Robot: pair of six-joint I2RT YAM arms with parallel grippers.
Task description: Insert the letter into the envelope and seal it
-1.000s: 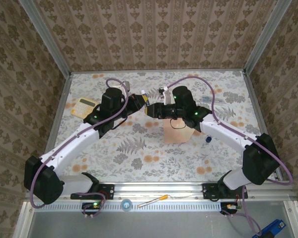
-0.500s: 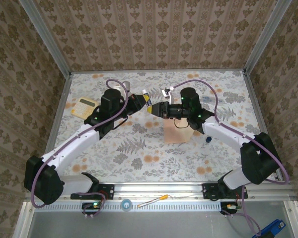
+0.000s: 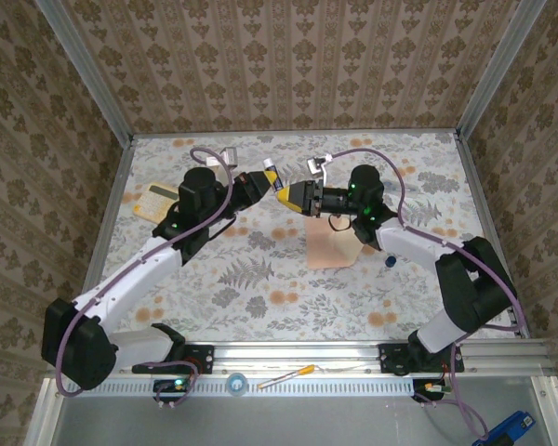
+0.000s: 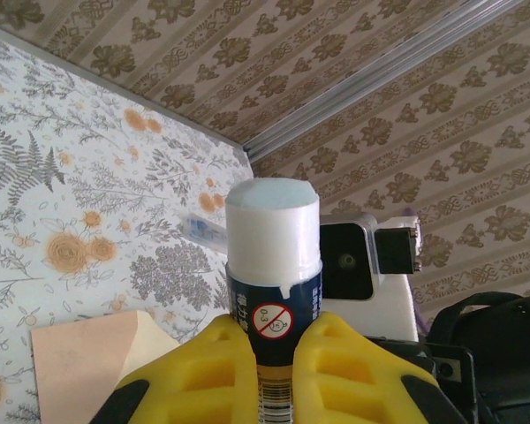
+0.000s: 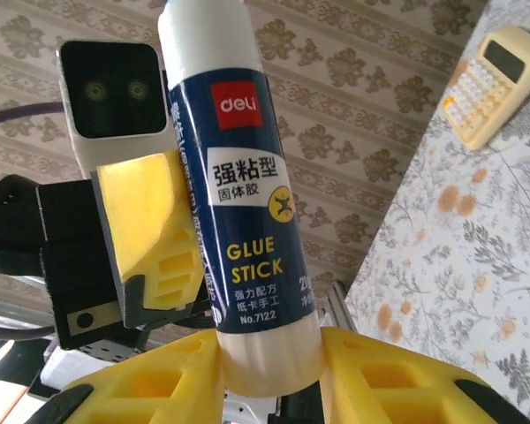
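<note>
1. I am opening the yellow fingers of my right gripper (image 5: pixel 269 353) around one end of the glue stick.
2. I am squeezing its blue middle with my left gripper (image 4: pixel 276 340), jaws pressing tight on it, up in the air.
3. The envelope (image 3: pixel 327 251) is lying flat on the flowery table (image 3: pixel 260 279), under my right arm.
4. A calculator (image 3: pixel 156 199) is sitting well off to the left.

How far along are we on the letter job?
Done, probably: the letter is inside. The envelope lies flat on the table, pale flap face showing. In hand: the left gripper clamps the glue stick; the right gripper opens around its white end. Left: open it, glue the flap, seal.
</note>
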